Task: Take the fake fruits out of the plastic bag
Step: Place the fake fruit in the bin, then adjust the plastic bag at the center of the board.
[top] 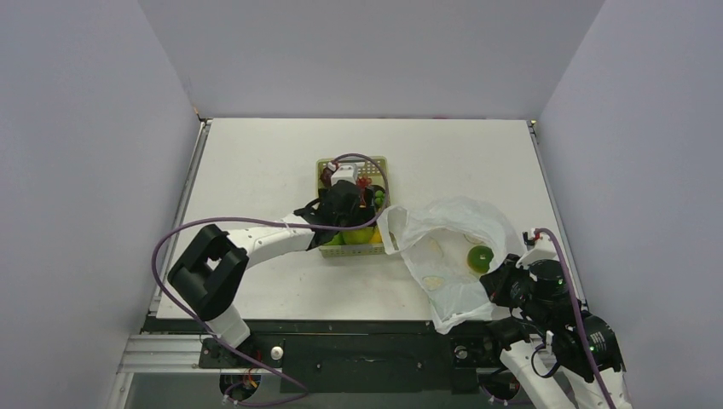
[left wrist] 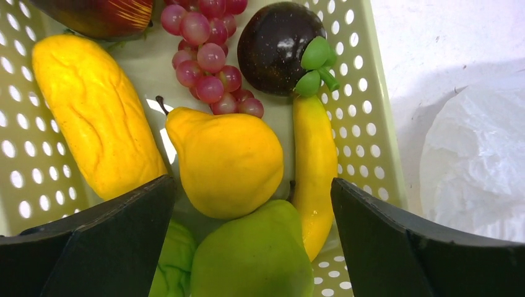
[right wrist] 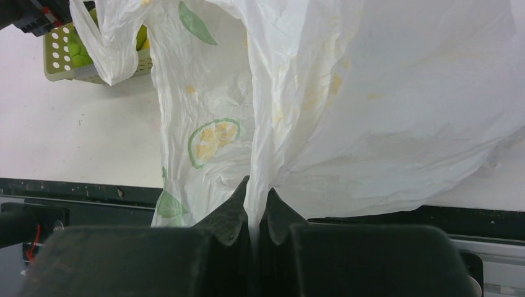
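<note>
White table (top: 256, 162) w/ plain grey walls (top: 85, 128) L, R & behind

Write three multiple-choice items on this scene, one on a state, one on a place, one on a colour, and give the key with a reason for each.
1. The right gripper is: A open, holding nothing; B shut on the plastic bag; C shut on a fruit.
2. The dark maroon fruit lies: A in the plastic bag; B in the basket; C between the right gripper's jaws.
3. The grapes are: A green; B white; C red.
Key: 1 B, the right wrist view shows its jaws closed on a fold of the bag. 2 B, the left wrist view shows it inside the basket beside the grapes. 3 C, every grape showing is glossy red.
</note>
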